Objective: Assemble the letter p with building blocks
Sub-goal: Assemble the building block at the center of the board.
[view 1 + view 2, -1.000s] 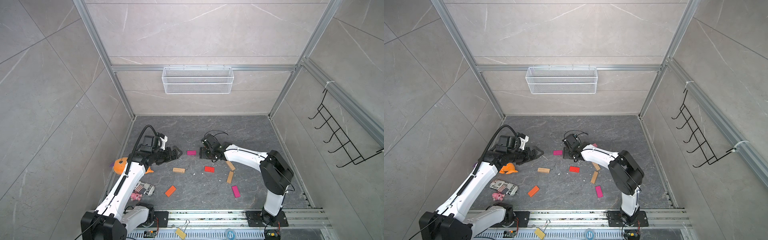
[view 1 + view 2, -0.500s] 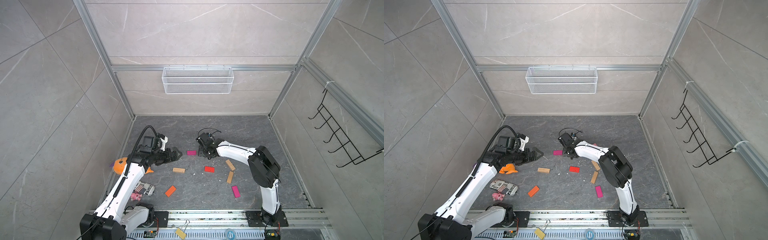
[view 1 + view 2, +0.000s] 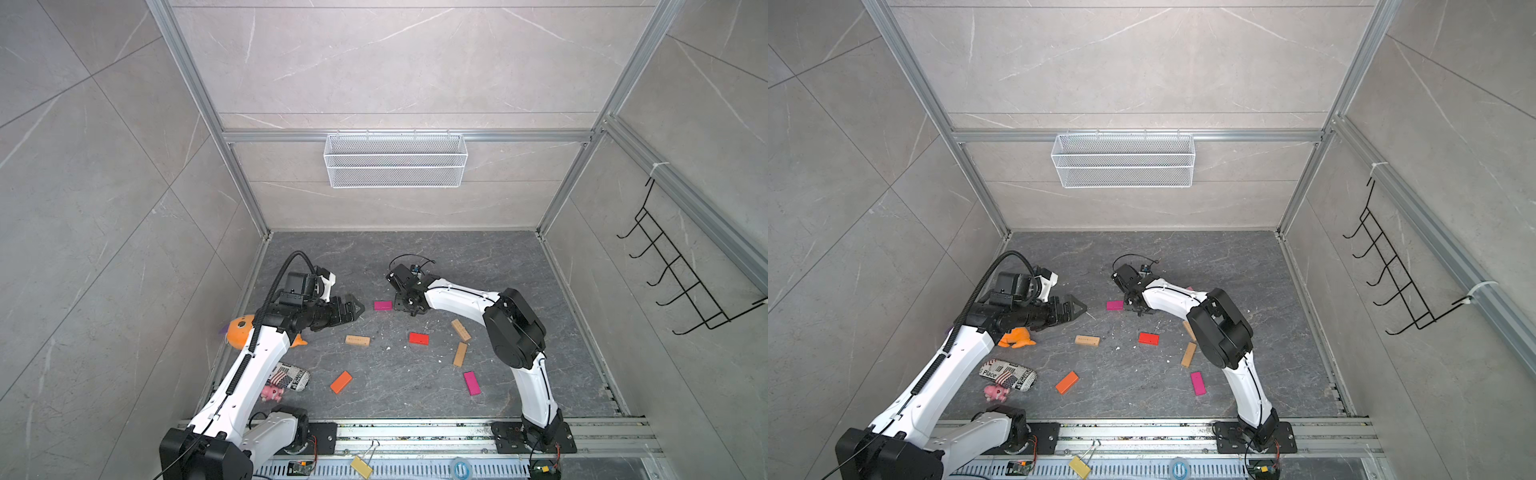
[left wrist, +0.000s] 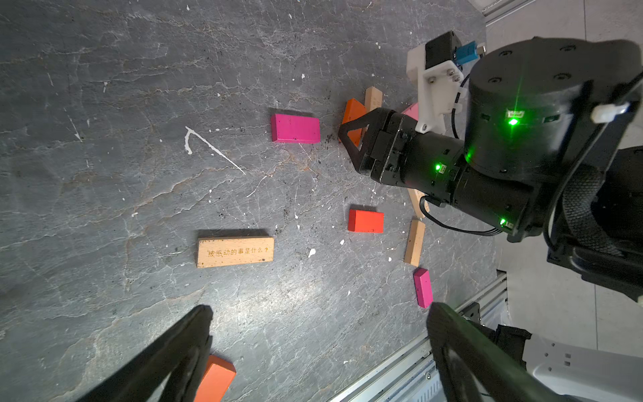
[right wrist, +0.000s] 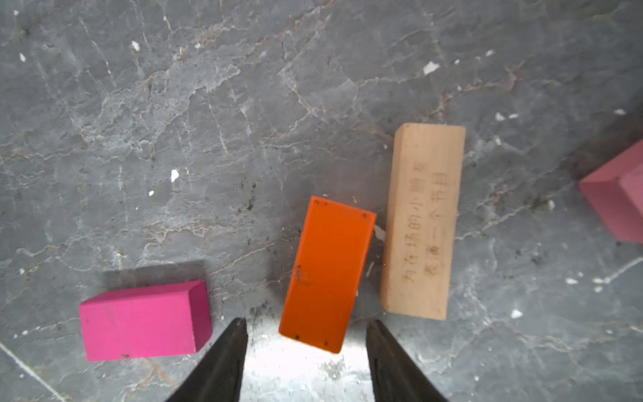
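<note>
Several building blocks lie scattered flat on the dark floor: magenta (image 3: 382, 305), tan (image 3: 357, 340), red (image 3: 418, 338), orange (image 3: 341, 382) and others. The blocks form no letter p in any view. My right gripper (image 5: 306, 325) points down, jaws open. The near end of an orange block (image 5: 327, 275) sits just between its fingertips with a gap on each side. A tan block (image 5: 422, 222) lies alongside it, a magenta block (image 5: 144, 320) on the other side. My left gripper (image 4: 320, 309) hovers wide open and empty, left of the magenta block (image 3: 1114, 305).
An orange plush fish (image 3: 241, 328), a printed pouch (image 3: 289, 376) and a small pink toy (image 3: 272, 392) lie by the left arm. A wire basket (image 3: 395, 160) hangs on the back wall, a black hook rack (image 3: 681, 282) on the right wall. A metal rail (image 3: 415, 432) runs along the front.
The right arm's elbow has swung left and its wrist has turned over the blocks; its jaws have narrowed a little. The left arm has hardly moved.
</note>
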`<action>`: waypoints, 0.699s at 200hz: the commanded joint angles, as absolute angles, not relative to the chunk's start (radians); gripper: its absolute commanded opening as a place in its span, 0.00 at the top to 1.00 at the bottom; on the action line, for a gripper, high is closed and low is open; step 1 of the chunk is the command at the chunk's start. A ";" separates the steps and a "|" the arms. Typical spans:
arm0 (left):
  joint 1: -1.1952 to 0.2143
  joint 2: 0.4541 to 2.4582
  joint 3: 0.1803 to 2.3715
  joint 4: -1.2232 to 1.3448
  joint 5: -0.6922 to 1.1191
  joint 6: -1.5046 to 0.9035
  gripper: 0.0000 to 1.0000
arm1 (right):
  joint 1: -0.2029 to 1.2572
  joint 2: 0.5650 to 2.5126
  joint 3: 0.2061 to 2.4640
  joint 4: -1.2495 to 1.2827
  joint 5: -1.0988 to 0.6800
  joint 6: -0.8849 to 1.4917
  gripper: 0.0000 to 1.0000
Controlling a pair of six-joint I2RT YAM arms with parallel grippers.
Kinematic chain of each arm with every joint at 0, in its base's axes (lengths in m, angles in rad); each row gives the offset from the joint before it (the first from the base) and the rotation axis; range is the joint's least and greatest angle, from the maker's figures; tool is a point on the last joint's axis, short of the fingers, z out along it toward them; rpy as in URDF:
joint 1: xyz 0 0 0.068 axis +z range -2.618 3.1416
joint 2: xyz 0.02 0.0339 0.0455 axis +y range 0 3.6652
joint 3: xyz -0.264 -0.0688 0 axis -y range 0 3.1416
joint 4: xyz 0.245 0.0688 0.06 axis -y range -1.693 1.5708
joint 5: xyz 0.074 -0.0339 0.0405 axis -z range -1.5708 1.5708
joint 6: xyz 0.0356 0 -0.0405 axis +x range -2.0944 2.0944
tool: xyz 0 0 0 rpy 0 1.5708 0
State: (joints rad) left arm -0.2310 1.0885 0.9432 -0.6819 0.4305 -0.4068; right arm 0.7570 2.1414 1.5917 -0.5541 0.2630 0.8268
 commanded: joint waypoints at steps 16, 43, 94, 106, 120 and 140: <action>-0.229 1.068 0.936 -0.692 0.464 -0.389 0.01 | 0.762 2.178 1.629 -0.606 0.306 0.858 0.45; -0.228 1.066 0.935 -0.690 0.463 -0.391 0.00 | 0.761 2.193 1.640 -0.612 0.301 0.863 0.48; -0.225 1.066 0.934 -0.690 0.463 -0.390 0.01 | 0.761 2.214 1.650 -0.618 0.289 0.872 0.56; -0.225 1.068 0.934 -0.688 0.463 -0.391 0.01 | 0.761 2.211 1.647 -0.618 0.284 0.873 0.56; -0.224 1.067 0.935 -0.689 0.465 -0.391 0.00 | 0.762 2.206 1.640 -0.618 0.284 0.872 0.58; -0.222 1.068 0.934 -0.688 0.467 -0.393 0.01 | 0.762 2.196 1.628 -0.617 0.287 0.864 0.60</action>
State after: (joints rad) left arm -0.2291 1.0851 0.9375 -0.6819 0.4309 -0.4068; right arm 0.7574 2.1902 1.6218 -0.5877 0.2775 0.8547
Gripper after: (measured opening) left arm 0.995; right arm 0.404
